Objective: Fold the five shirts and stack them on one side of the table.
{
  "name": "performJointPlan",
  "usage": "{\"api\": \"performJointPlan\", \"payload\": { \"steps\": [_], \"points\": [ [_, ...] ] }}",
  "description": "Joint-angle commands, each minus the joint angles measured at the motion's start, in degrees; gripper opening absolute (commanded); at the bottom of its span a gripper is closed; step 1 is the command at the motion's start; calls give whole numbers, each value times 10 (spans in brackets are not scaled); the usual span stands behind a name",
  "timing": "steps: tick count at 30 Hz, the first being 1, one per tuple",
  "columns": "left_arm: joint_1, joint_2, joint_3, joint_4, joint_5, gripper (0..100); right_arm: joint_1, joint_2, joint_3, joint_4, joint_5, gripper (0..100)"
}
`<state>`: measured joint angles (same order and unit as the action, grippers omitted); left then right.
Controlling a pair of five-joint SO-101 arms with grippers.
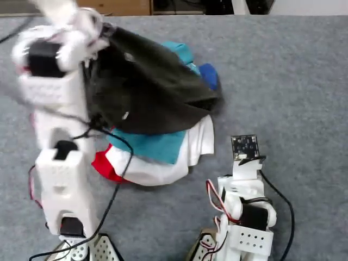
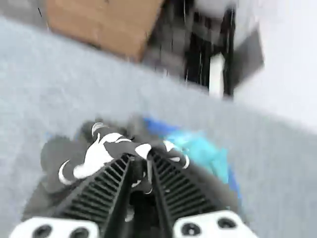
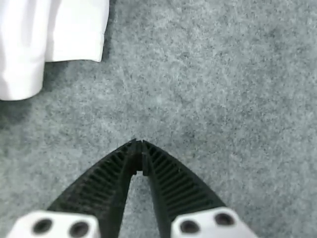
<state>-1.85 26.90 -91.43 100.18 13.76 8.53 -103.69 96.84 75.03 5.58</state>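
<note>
1. At the left side of the grey felt-covered table [image 1: 283, 81], the left arm [image 1: 60, 163] is stretched out long toward the far edge, with its wrist raised above the cloth.
2. The left gripper [image 2: 141, 154] has its jaws pinched tight on a fold of the dark, near-black cotton shirt [image 1: 147, 92]. A white print on the fabric shows right at the fingertips.
3. That dark shirt hangs from the grip and drapes down over the top of the heap. It covers much of what lies beneath.
4. Under it sits the pile of crumpled shirts, left of the table's middle. A red shirt [image 1: 103, 163] pokes out at the near left edge, touching a white shirt [image 1: 157, 168] that spreads along the near side.
5. A teal shirt [image 1: 155, 145] lies on the white one. More teal fabric shows at the far side of the heap.
6. A bright blue shirt [image 1: 208, 75] peeks out at the far right of the heap, just beside the dark shirt's hem.
7. To the right, the right arm [image 1: 244, 212] is folded back low near its base, apart from the pile.
8. The right gripper [image 3: 138, 148] points down at bare grey felt. Its jaws are closed tip to tip and hold nothing, and the white shirt's edge is a little way off.
</note>
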Motion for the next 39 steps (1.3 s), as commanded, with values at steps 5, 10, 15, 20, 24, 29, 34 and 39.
{"api": "performJointPlan", "payload": {
  "steps": [5,10,15,20,24,29,34,39],
  "points": [
    [-149,-198,-13,7,-18,18,-2,-50,0,4,-5,5],
    [-222,-320,91,7,-75,18,-2,-50,0,4,-5,5],
    [-283,-474,244,7,-79,18,-2,-50,0,4,-5,5],
    [-286,-595,491,6,-81,19,-2,-50,0,4,-5,5],
    [-287,-635,742,-28,-107,19,-2,-50,0,4,-5,5],
    [-289,-661,1030,-185,-113,21,-2,-50,0,4,-5,5],
    [-287,-684,1156,-275,-113,80,-2,-50,0,4,-5,5],
    [-287,-705,1172,-275,-108,257,-2,-50,0,4,-5,5]
  ]
}}
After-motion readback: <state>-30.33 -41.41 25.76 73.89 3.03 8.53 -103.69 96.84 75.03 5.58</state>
